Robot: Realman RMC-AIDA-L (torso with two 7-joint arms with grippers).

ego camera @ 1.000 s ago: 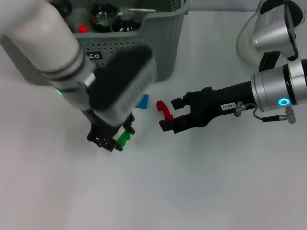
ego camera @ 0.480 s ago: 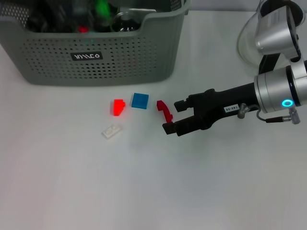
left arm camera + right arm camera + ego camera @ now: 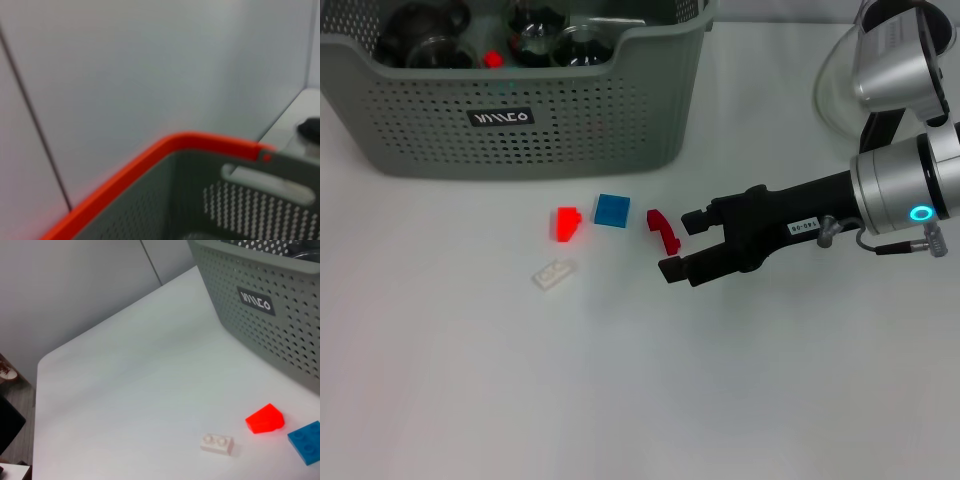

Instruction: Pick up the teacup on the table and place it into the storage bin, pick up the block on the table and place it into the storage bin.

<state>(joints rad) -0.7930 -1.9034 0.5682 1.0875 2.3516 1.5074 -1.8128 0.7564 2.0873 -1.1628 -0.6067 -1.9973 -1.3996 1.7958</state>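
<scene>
The grey-green storage bin (image 3: 520, 100) stands at the table's back left, and its black label (image 3: 255, 301) also shows in the right wrist view. Dark glass cups (image 3: 420, 35) and a small red piece (image 3: 493, 59) lie inside it. No teacup shows on the table. In front of the bin lie a red-orange block (image 3: 566, 223), a blue block (image 3: 612, 210), a white block (image 3: 553, 273) and a dark red curved piece (image 3: 663, 229). My right gripper (image 3: 680, 242) is open just right of the curved piece, touching nothing. The left gripper is out of view.
A clear glass vessel (image 3: 835, 95) stands at the back right, behind my right arm. The left wrist view shows a wall and a grey perforated container with an orange rim (image 3: 165, 147). The table's edge (image 3: 40, 365) shows in the right wrist view.
My left arm, which held a green block low over the table, rose over the bin and has left the head view. The right gripper has barely moved.
</scene>
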